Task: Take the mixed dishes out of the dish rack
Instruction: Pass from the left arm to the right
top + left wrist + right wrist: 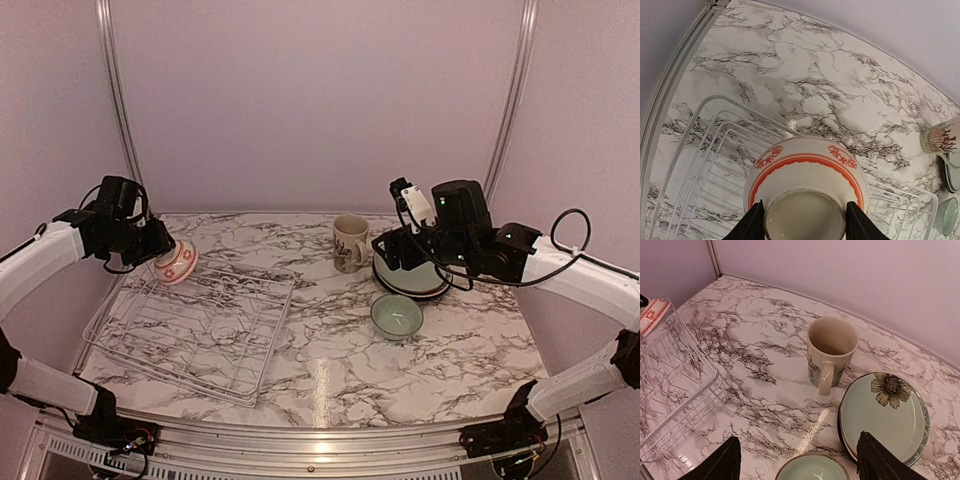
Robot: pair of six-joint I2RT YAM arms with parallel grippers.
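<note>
My left gripper (160, 257) is shut on the small red-and-white patterned bowl (177, 262), holding it by its foot above the far left corner of the white wire dish rack (190, 325). In the left wrist view the bowl (807, 172) fills the space between my fingers, over the rack (700, 165). My right gripper (400, 250) is open and empty, above the stack of pale green plates (415, 280). The cream mug (830, 352), the flower-marked green plate (885, 415) on a dark plate, and the green bowl (812, 471) stand on the marble. The rack holds no other dishes.
The green bowl (396, 316) sits in front of the plate stack; the mug (350, 243) stands left of it. Pale purple walls with metal posts close in the back and sides. The rack's right corner (670, 390) shows at the left of the right wrist view.
</note>
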